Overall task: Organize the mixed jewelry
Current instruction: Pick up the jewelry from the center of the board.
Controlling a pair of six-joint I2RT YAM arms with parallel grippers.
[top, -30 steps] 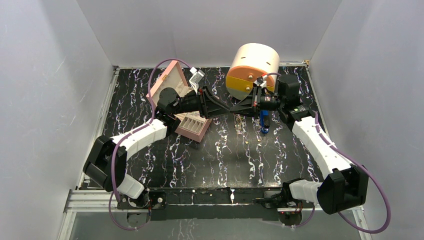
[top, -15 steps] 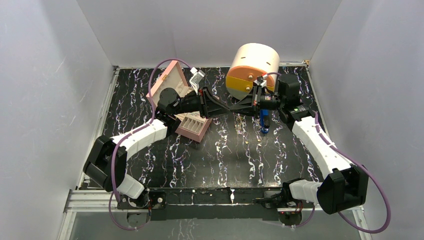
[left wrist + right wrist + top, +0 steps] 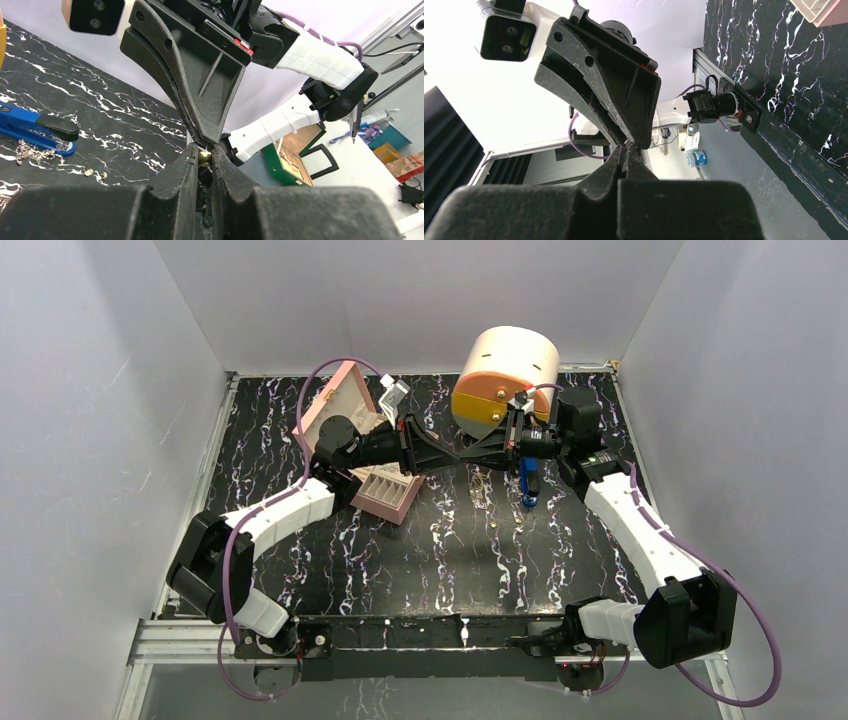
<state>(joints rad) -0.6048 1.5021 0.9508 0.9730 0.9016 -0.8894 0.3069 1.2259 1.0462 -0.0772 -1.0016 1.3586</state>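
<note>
My two grippers meet tip to tip in mid-air above the table's middle. The left gripper (image 3: 462, 453) is shut on a tiny gold jewelry piece (image 3: 205, 157) pinched between its fingertips. The right gripper (image 3: 475, 451) is shut, and its tips touch the same piece from the other side; a small glint shows between them in the right wrist view (image 3: 628, 145). More jewelry lies on the black marbled table: two small gold pieces (image 3: 495, 524) (image 3: 89, 172) and a thin chain (image 3: 482, 480) (image 3: 32, 150).
An open pink box (image 3: 385, 493) with slotted compartments lies under the left arm, its lid (image 3: 338, 400) standing up behind it. A blue elongated object (image 3: 528, 480) lies below the right wrist. A round cream and orange container (image 3: 505, 380) stands at the back.
The joined gripper tips have risen very slightly. The left gripper has closed further. Nothing else has moved.
</note>
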